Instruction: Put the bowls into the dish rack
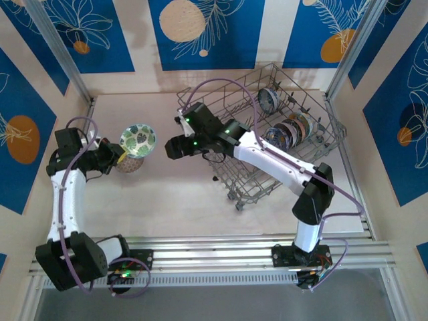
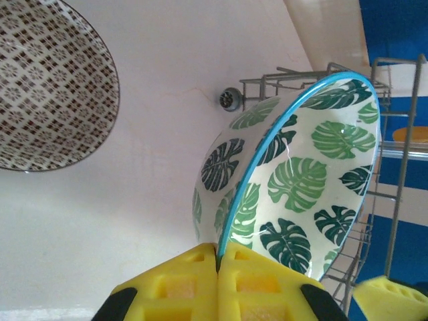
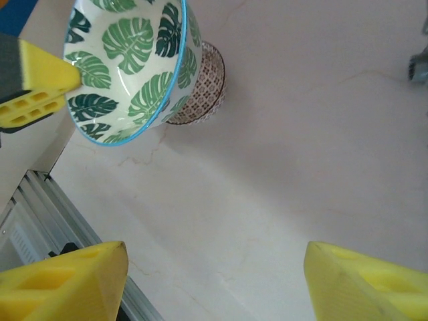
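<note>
Left fingers (image 2: 194,281) pinched shut on rim of green-leaf bowl (image 2: 301,180), held tilted near brown-patterned bowl (image 2: 47,87) on worktop (image 3: 301,134); right fingers (image 3: 67,281) wide apart, empty, arm stretched leftward past dish rack (image 1: 247,184).

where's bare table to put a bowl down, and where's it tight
Bare table lies between the brown bowl and the dish rack, and along the near edge. The rack's left rows look empty. Crowded: its right end, packed with bowls, and the leaf bowl held beside the brown one.
</note>
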You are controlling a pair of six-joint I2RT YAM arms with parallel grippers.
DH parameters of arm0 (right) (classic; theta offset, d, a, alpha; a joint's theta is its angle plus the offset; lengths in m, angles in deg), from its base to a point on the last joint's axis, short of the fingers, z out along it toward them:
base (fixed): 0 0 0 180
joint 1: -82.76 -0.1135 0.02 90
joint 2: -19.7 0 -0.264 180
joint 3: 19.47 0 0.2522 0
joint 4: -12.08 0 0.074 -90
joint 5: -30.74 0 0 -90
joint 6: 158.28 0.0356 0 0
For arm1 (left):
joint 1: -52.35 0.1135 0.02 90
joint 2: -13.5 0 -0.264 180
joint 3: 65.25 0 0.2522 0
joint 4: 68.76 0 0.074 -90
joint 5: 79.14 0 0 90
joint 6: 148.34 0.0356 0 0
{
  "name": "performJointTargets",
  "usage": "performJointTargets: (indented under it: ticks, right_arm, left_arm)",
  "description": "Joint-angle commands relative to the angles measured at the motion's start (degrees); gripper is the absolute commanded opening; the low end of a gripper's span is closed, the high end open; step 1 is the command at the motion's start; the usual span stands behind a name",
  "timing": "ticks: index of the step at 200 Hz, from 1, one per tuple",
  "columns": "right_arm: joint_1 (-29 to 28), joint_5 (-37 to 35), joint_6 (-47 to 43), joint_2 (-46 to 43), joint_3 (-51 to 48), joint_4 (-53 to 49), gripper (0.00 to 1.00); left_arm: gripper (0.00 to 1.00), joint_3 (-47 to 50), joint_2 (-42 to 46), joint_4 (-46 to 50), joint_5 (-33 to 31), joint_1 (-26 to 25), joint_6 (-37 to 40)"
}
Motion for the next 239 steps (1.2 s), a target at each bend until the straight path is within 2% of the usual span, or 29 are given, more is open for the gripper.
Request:
performJointTargets:
  ticks: [1,141,174,239]
  right_arm:
    - [-0.8,1.9,3.8,1.5,2.9,-0.2,0.69]
    - [0.0,2.7,10.3,5.2,2.9,8.1,0.62]
    - [0.6,4.5,12.3,5.9,2.7,10.7,0.53]
    - [0.3,3.3,12.5,6.1,2.8,10.6,0.32]
  left_arm:
    - [0.0,1.1,2.7,-3.0,3.6,-1.5,-1.9]
    - [0.0,4.6,9.6,-5.3,3.9,-6.0,-6.5]
    - [0.0,4.7,10.2,-5.2,3.5,-6.6,-7.0]
    - [0.0,3.4,10.8,-1.2,-0.7,-8.1,-4.4]
